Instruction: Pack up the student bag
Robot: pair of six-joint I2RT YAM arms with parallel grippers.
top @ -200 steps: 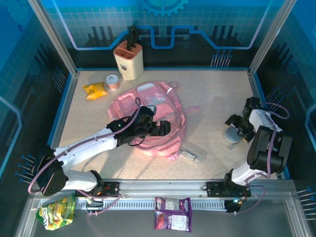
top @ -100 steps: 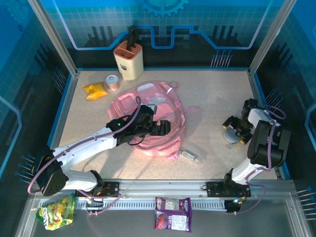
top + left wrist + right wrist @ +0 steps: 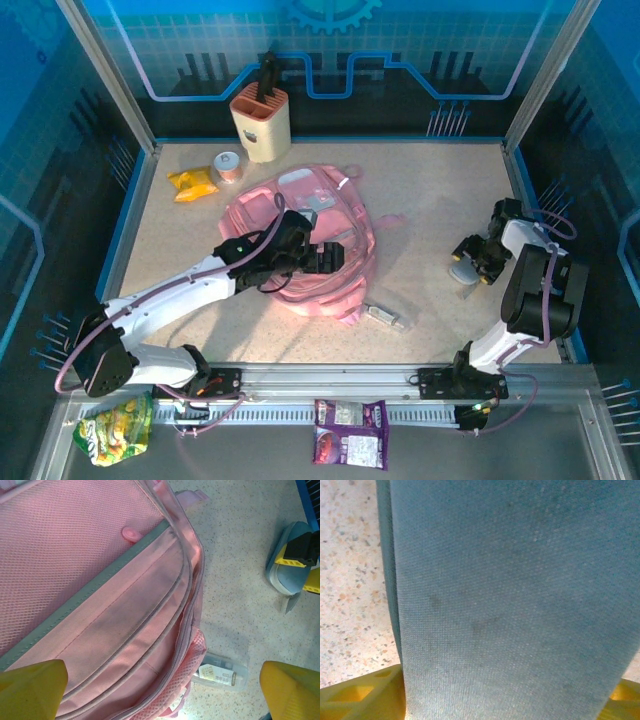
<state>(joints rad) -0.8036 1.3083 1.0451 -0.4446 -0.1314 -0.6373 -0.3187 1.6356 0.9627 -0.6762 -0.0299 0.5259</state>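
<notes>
student bag (image 3: 100, 580) beneath left fingers (image 3: 30, 690), maybe touching

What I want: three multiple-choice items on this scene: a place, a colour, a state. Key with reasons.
1. Where does the yellow packet lie?
A. On the student bag
B. Far left on the table, beside a small roll
C. Beside the right gripper
2. What colour is the fabric item at the right gripper?
A. Grey-blue
B. Red
C. White
3. How is the left gripper?
A. Shut on a strap
B. Open above the student bag
C. Open over bare table
Key: B, it lies by the roll near the far-left corner; A, the right wrist view shows grey-blue cloth; B, its yellow fingers stand wide apart over pink fabric.
</notes>
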